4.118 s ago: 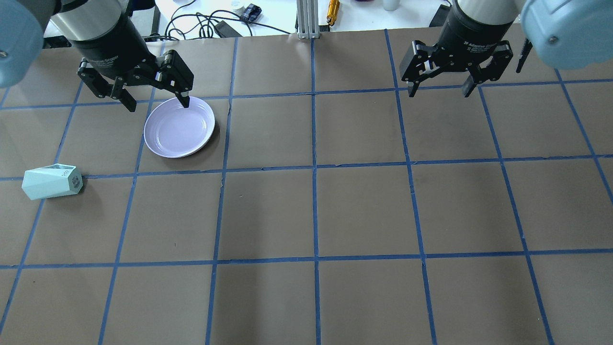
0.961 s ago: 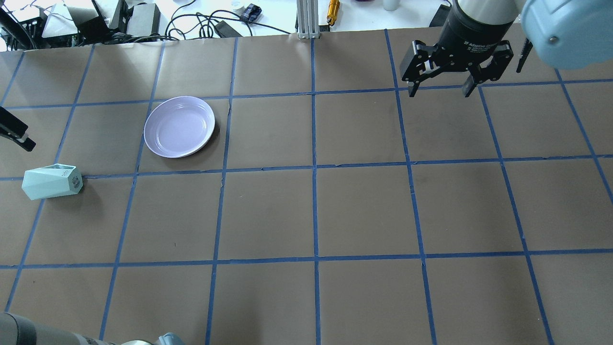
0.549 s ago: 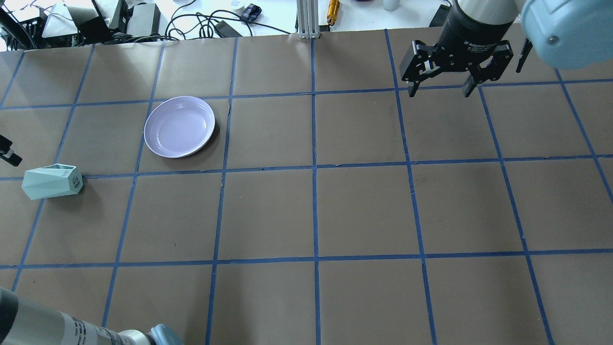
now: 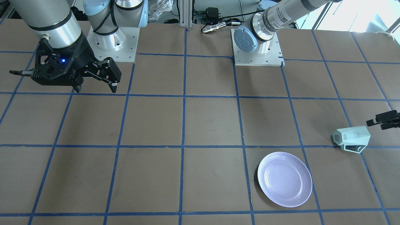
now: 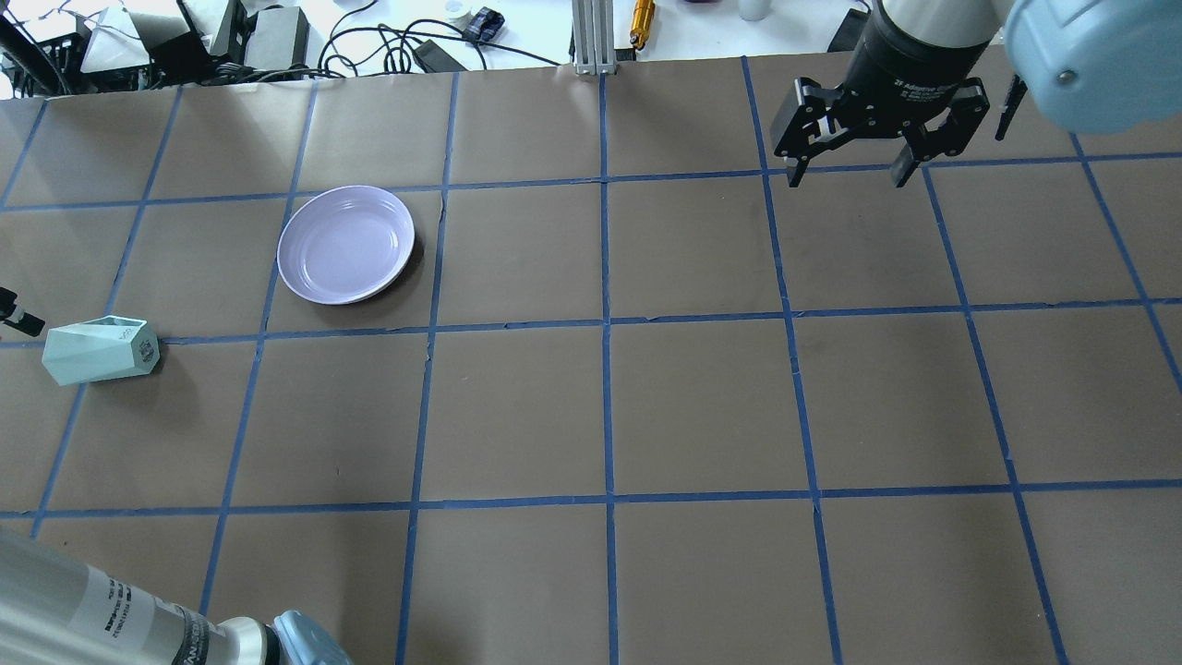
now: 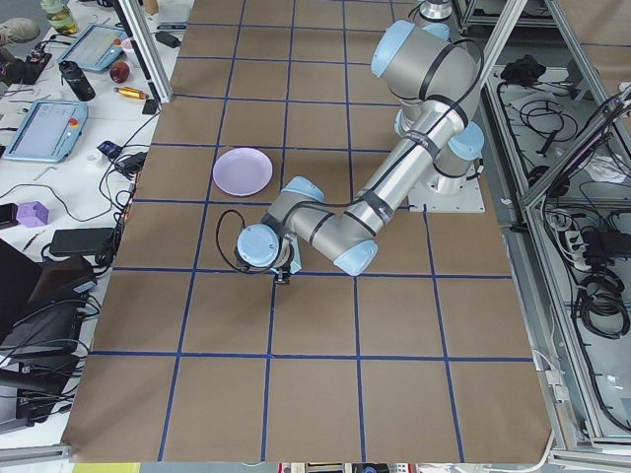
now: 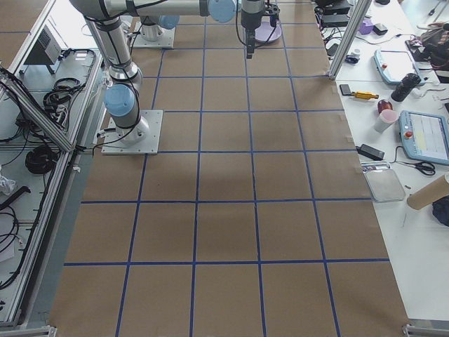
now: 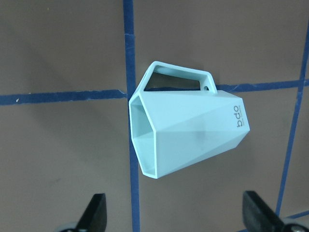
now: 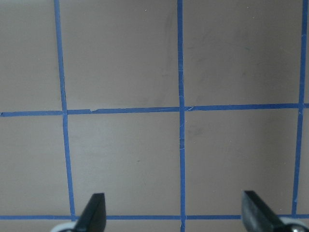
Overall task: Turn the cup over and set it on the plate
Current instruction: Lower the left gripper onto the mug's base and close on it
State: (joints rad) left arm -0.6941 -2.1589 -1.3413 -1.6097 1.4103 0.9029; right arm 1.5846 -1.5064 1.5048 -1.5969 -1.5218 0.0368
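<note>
The mint-green cup [image 5: 100, 349] lies on its side near the overhead view's left edge, with its lettered base toward the plate and its mouth toward the edge. It also shows in the front view [image 4: 351, 138]. The lavender plate [image 5: 346, 243] sits upright and empty, about one grid square from the cup. My left gripper [image 8: 176, 216] is open and hovers right by the cup [image 8: 188, 140]. It touches nothing, and only a fingertip [image 5: 18, 320] shows overhead at the cup's mouth end. My right gripper [image 5: 850, 174] is open and empty, high over the far right.
The table is brown paper with a blue tape grid. Cables and boxes [image 5: 397, 46] and an aluminium post [image 5: 591, 37] stand beyond the far edge. My left arm's elbow [image 5: 138, 619] comes in at the bottom left. The cup lies about two grid squares from the left table edge.
My left gripper left the spot over the plate's rim, swung out to the left, and has come down beside the cup. The cup, plate and right arm have not moved.
</note>
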